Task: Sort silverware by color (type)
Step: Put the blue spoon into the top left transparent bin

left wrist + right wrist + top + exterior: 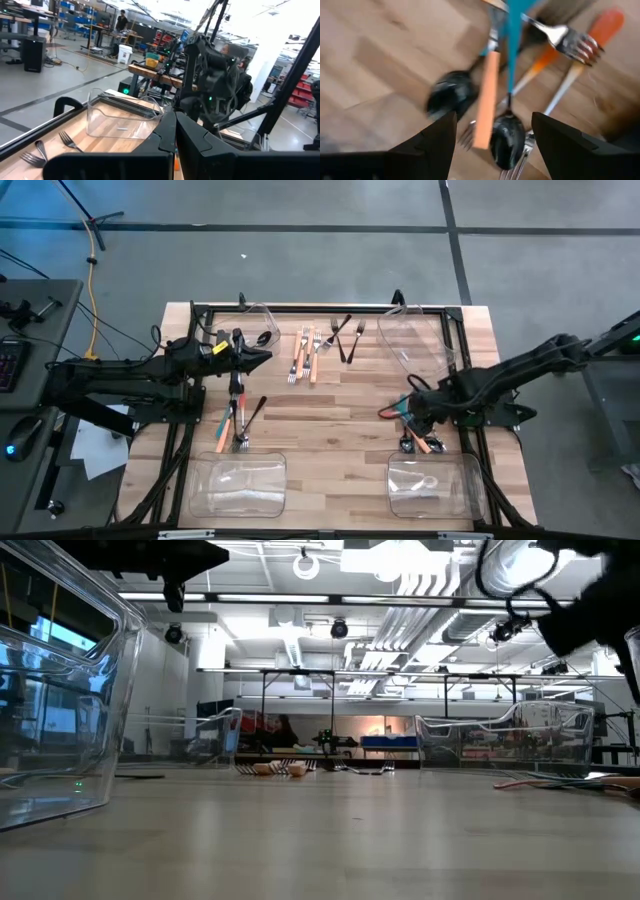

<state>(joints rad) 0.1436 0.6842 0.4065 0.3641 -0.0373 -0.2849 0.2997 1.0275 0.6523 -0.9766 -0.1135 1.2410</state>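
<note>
right hand (pixel 412 423): fingers spread wide, holding nothing, low over the right-side silverware pile (pixel 415 432)
pile: on the bench (pixel 340 430), just far of the near-right bin (pixel 435 485)
target, my guess: teal-handled spoon (pixel 509 90), directly between the fingers
axis: handle runs straight away from the hand, bowl nearest; orange handle (pixel 485 100) overlaps beside it
left hand (pixel 262 358): closed, empty, far-left, well away; right arm is nearer

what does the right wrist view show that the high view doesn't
Only the right wrist view shows, close up, that the right gripper hangs open over crossed pieces: a teal-handled spoon, an orange-handled fork and a black spoon.

Only the high view shows the shut left gripper, the four clear bins and the other silverware across the table.

Both show the same right-side pile.
</note>
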